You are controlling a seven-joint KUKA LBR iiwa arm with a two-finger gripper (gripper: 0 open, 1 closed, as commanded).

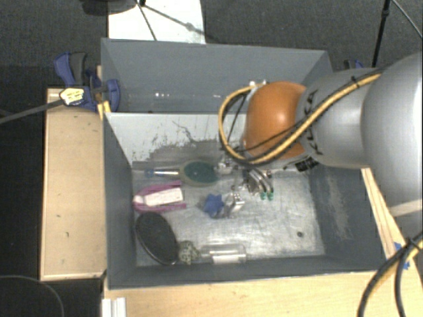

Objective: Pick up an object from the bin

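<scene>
My gripper (239, 197) hangs low over the middle of the bin floor, its metal fingers just right of a small crumpled blue thing (213, 205). I cannot make out whether the fingers are open or shut, or whether they touch the blue thing. A round teal disc (199, 172) lies just behind and to the left of the gripper.
Along the left side lie a pink and white packet (159, 198), a thin pen-like stick (161, 174) and a black oval brush (156, 237). A clear tube (223, 250) and a small speckled lump (187, 252) rest by the front wall. The arm covers the bin's back right.
</scene>
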